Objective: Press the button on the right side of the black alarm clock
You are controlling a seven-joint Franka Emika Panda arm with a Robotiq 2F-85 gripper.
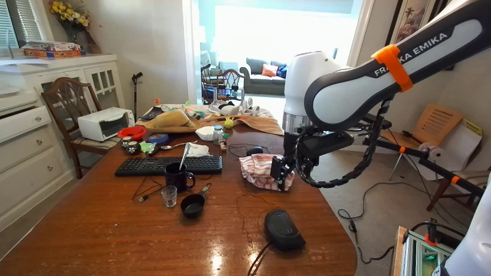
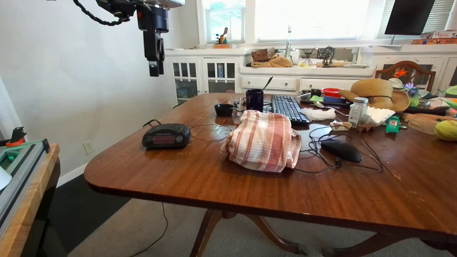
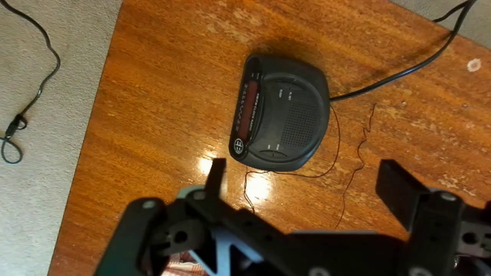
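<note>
The black alarm clock point(image 1: 283, 230) lies flat on the wooden table, and it also shows in an exterior view point(image 2: 166, 135) with its red display and round logo facing out. In the wrist view the clock point(image 3: 295, 122) is seen from above. A curved button point(image 3: 273, 154) sits at its logo end, and another button area point(image 3: 290, 85) lies at the opposite end. My gripper point(image 3: 303, 180) is open with nothing between its fingers. It points down high above the table, apart from the clock, as an exterior view shows the gripper point(image 2: 156, 69).
A striped cloth bundle point(image 2: 264, 141) lies beside the clock. A black measuring cup point(image 1: 193, 205), a small glass point(image 1: 169, 196), a dark mug point(image 1: 178, 178) with a spoon and a keyboard point(image 1: 199, 165) stand farther along. A black cable point(image 3: 399, 74) leaves the clock's back. Thin wire lies beside it.
</note>
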